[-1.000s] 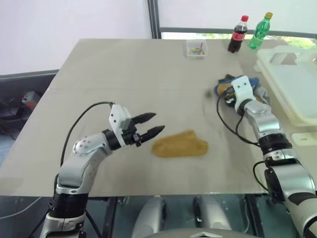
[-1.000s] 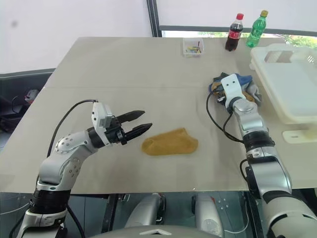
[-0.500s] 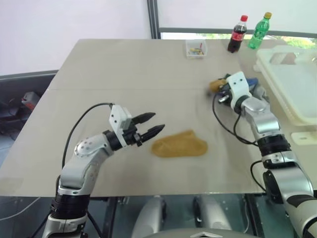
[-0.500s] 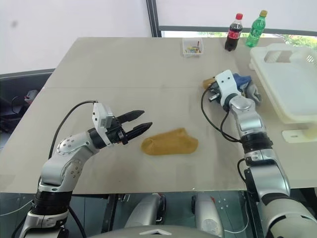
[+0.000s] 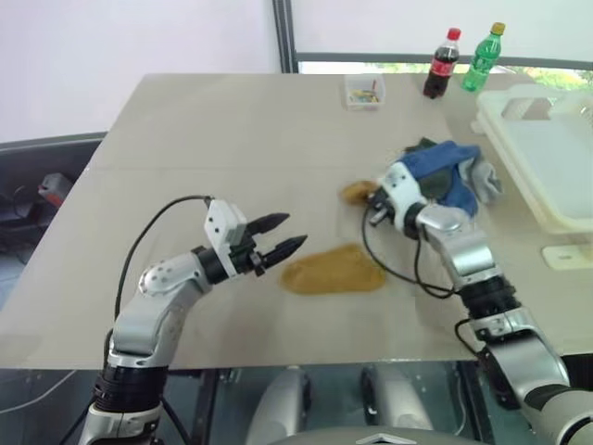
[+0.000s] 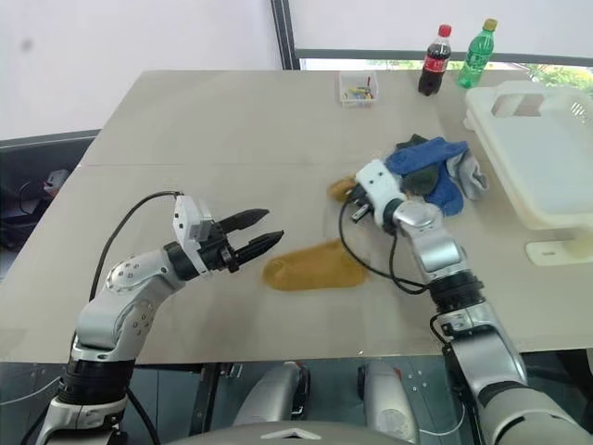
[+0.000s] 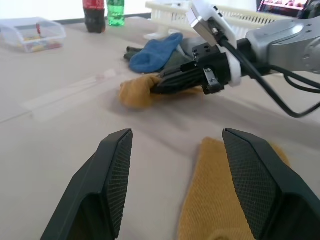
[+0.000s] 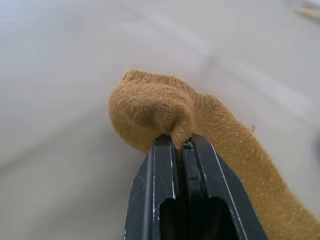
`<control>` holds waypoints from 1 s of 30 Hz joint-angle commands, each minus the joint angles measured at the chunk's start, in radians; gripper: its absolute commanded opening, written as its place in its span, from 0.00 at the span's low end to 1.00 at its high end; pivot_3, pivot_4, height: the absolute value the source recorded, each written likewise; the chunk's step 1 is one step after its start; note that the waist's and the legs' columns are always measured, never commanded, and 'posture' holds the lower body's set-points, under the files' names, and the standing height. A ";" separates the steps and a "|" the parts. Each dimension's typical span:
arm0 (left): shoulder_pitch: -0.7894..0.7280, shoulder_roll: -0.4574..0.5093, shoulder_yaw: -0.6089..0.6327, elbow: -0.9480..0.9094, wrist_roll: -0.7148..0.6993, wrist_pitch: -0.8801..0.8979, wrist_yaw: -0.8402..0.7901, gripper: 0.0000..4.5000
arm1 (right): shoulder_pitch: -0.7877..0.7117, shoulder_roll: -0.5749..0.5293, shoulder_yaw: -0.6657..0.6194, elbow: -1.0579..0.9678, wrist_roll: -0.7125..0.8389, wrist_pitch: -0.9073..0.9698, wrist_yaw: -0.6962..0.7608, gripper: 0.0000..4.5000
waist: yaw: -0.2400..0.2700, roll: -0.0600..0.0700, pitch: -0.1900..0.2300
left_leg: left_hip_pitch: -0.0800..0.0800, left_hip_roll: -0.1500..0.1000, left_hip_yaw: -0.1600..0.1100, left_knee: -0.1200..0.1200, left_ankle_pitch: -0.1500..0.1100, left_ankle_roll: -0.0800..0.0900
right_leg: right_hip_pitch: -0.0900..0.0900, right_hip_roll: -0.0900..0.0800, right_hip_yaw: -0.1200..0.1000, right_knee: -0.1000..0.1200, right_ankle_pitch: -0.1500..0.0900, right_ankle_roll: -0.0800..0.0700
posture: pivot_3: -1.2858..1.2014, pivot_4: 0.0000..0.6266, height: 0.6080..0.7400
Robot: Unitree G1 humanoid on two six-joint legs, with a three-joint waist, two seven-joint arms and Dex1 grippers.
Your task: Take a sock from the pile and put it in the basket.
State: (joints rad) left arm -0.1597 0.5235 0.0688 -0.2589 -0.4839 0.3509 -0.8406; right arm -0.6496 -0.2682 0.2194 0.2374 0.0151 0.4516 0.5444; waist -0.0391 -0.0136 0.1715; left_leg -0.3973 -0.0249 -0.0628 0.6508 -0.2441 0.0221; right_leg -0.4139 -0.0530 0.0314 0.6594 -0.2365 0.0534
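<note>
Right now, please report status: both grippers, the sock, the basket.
Right gripper shut on mustard sock, away from pile. Left gripper open, empty. Basket unobstructed.

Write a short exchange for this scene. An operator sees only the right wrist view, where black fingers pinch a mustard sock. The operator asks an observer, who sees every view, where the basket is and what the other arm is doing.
Operator: My right gripper is shut on a mustard sock. Where is the basket?
Observer: The basket stands at the right edge of the table, on the far side of the pile from your gripper.
Operator: What is the left gripper doing?
Observer: The left gripper hangs open above the table, pointing toward a second mustard sock that lies flat.
</note>
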 commanded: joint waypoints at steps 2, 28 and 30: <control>0.014 0.014 0.027 0.004 0.022 -0.031 0.018 0.69 | 0.019 0.031 0.067 -0.106 0.011 0.041 0.062 0.01 | 0.002 0.000 0.000 | 0.000 0.000 -0.001 0.000 0.000 0.000 | 0.000 0.000 -0.001 0.000 0.000 0.000 | 0.52 0.24 1.00; -0.113 -0.080 0.001 0.171 0.025 0.164 0.163 0.69 | 0.179 -0.164 0.058 -0.558 0.118 0.138 0.216 0.73 | 0.025 -0.001 0.000 | -0.002 -0.002 -0.005 0.001 0.000 0.000 | 0.001 -0.002 -0.005 -0.002 0.000 0.000 | 0.52 0.24 1.00; -0.161 -0.112 -0.022 0.205 0.028 0.181 0.163 0.69 | 0.242 -0.206 0.003 -0.627 0.151 0.154 0.222 0.79 | 0.025 0.000 0.000 | -0.002 -0.002 -0.004 0.001 0.000 0.000 | 0.001 -0.002 -0.004 -0.002 0.000 0.000 | 0.52 0.24 1.00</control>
State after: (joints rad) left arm -0.2990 0.4138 0.0498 -0.0542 -0.4419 0.5274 -0.6751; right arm -0.4154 -0.4574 0.2784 -0.3128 0.1366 0.6090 0.7578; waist -0.0139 -0.0138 0.1717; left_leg -0.3987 -0.0262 -0.0665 0.6514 -0.2442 0.0219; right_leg -0.4132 -0.0546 0.0275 0.6586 -0.2365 0.0535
